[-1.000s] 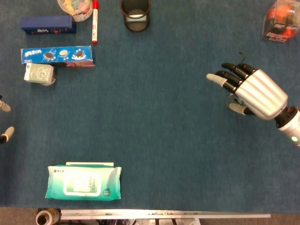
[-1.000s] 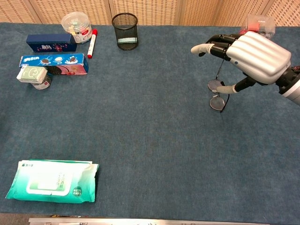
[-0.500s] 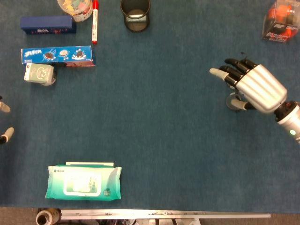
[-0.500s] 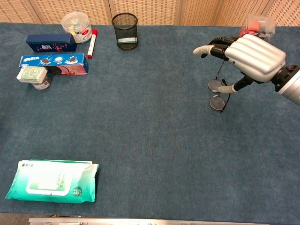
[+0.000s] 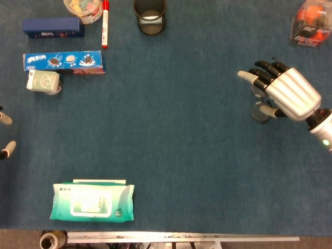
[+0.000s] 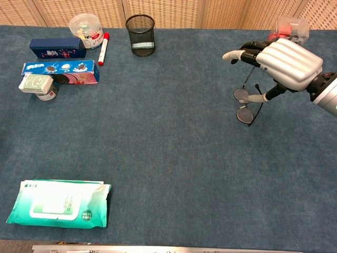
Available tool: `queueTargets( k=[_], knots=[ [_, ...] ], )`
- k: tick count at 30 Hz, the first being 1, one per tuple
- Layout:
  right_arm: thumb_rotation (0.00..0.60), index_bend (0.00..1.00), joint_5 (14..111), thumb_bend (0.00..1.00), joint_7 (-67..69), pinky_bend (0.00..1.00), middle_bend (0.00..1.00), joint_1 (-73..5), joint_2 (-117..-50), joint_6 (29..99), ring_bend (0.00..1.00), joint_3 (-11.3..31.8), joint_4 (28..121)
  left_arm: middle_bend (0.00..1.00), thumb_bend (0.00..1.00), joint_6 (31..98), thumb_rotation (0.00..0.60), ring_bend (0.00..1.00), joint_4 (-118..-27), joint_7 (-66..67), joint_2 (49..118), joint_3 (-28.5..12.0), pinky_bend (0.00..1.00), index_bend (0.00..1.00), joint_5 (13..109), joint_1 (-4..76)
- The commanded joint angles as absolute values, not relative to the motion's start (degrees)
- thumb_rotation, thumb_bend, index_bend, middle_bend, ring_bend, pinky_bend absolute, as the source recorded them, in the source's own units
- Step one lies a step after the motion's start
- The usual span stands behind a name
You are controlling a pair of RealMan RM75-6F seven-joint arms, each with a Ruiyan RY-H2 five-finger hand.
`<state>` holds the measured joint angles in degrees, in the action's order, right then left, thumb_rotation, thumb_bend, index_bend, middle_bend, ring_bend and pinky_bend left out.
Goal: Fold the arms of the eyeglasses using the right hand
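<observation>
Thin dark-framed eyeglasses (image 6: 245, 105) lie on the blue table at the right, lenses toward the middle and arms running back to the right. In the head view only their lenses (image 5: 258, 111) show beside the hand. My right hand (image 6: 281, 62) hovers over the arms with fingers spread and nothing in it; its thumb reaches down close to the frame. The same hand (image 5: 284, 93) covers most of the glasses from above. At the left edge of the head view, only two fingertips (image 5: 6, 149) of my left hand show, held apart.
A black mesh cup (image 6: 140, 34) stands at the back middle. A red marker (image 6: 102, 47), a cookie box (image 6: 60, 71), a dark blue box (image 6: 57, 48) and a small carton (image 6: 37, 86) crowd the back left. A wipes pack (image 6: 58, 210) lies front left. A clear box (image 6: 290, 27) sits back right.
My right hand has drifted to the right and slightly back over the eyeglasses, uncovering more of the lenses. The glasses have moved slightly.
</observation>
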<state>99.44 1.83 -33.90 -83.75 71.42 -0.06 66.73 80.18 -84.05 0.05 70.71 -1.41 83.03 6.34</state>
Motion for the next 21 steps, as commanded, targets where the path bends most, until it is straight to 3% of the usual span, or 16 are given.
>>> queueTargets(
  k=[1, 21],
  knots=[
    [0.6, 0.18, 99.04, 0.08, 2.36, 0.34, 0.29, -33.97, -84.21, 71.27, 0.18, -0.01, 65.79, 0.28, 0.18, 80.12, 0.6, 0.26, -83.98, 0.01, 70.76, -1.39, 0.44, 0.42, 82.99, 6.33],
    [0.6, 0.18, 96.81, 0.09, 6.45, 0.34, 0.29, -35.29, -88.1, 69.16, 0.18, 0.33, 57.88, 0.28, 0.18, 79.62, 0.6, 0.26, -83.38, -0.67, 71.0, -1.13, 0.45, 0.42, 82.84, 6.25]
  ],
)
